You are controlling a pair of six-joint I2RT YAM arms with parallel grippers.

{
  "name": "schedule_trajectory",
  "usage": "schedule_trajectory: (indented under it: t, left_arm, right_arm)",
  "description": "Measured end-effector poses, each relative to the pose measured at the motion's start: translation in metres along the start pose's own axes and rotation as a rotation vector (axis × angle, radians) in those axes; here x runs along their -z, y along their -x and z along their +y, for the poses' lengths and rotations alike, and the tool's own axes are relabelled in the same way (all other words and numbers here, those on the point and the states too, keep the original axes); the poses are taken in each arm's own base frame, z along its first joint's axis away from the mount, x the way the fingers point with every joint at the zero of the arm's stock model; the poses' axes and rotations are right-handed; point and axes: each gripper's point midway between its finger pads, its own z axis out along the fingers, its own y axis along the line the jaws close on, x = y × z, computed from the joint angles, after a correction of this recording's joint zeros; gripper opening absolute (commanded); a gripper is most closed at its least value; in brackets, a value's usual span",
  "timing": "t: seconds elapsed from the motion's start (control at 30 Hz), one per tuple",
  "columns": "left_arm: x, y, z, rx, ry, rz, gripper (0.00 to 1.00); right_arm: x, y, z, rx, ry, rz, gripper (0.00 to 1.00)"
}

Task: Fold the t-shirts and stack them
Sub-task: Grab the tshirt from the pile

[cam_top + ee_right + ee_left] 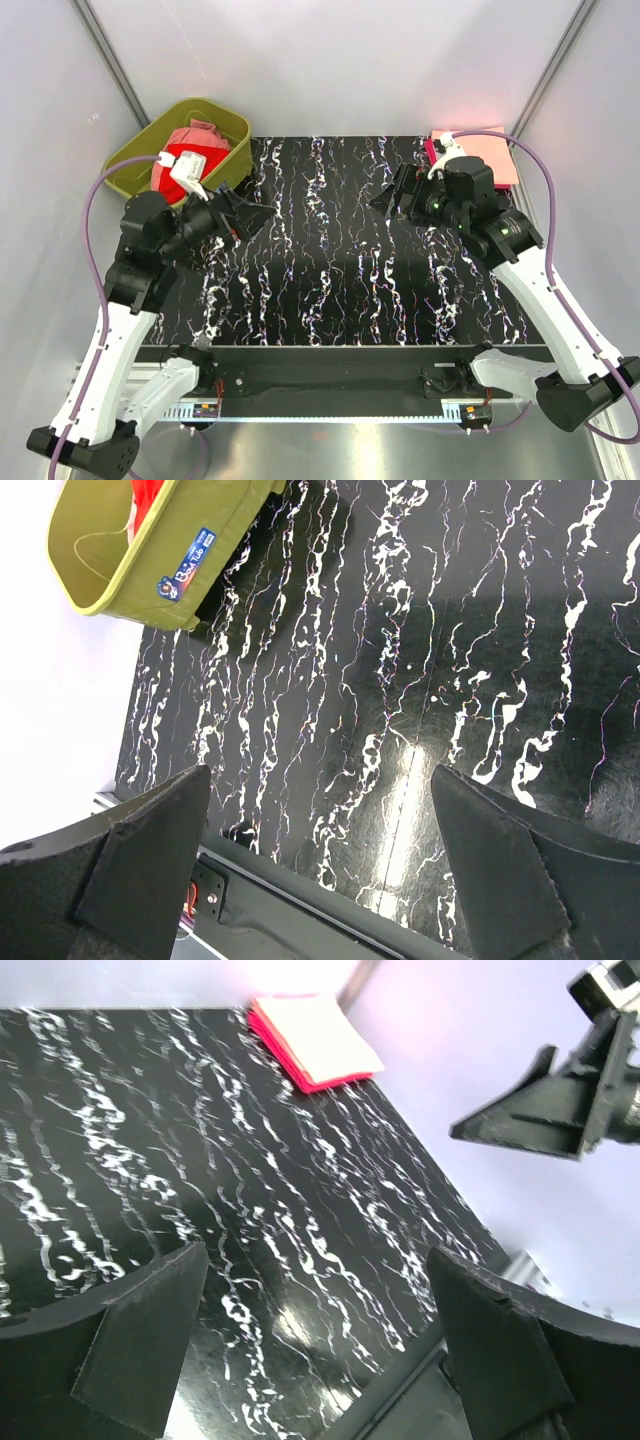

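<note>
Shirts: 4 total.
- 2 in tub, far left: red shirt, salmon-pink shirt.
- 2 in folded stack, far right corner: peach shirt on top, magenta shirt under, only edge showing.

Tub: 1, olive green.
Table: 1, black with white veining.
Arms: 2, left arm, right arm.
Grippers: 2, left gripper, right gripper, 2 fingers each.
Purple cables: 2, one per arm.
</note>
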Motion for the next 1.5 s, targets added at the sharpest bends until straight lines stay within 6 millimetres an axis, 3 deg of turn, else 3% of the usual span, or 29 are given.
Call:
schedule_trajectory:
  t: [0.27,0.43,0.63,0.77,0.93,1.17,1.37,1.5]
  left_arm:
    - [-0.014,0.043,0.015,-0.041,0.125,-0.054,0.99]
    - [-0.025,0.062,0.049,-0.054,0.305,-0.075,0.98]
    - [-0.033,0.112,0.141,-0.065,0.700,-0.146,0.87]
    - [-0.023,0.132,0.228,-0.016,0.946,-0.169,0.72]
    - [-0.033,0.129,0.307,0.037,1.087,-0.125,0.68]
    - [-0.036,0.086,0.403,0.142,1.198,-0.009,0.66]
    - [-0.037,0.044,0.453,0.215,1.234,0.080,0.63]
    - [-0.051,0.017,0.476,0.237,1.234,0.138,0.52]
  right_arm:
    - [0.002,-0.001,-0.001,-0.001,-0.006,0.005,1.00]
    - [0.004,-0.001,0.001,-0.003,0.000,0.005,1.00]
    - [0.003,-0.009,0.006,-0.007,0.035,0.048,1.00]
    - [0.003,-0.013,0.009,-0.009,0.055,0.068,1.00]
    - [0.006,-0.015,0.009,0.006,0.062,0.068,1.00]
    - [0.010,-0.014,0.009,0.029,0.067,0.060,1.00]
    - [0.005,-0.017,0.005,0.040,0.053,0.079,1.00]
    - [0.003,-0.018,0.003,0.048,0.046,0.083,1.00]
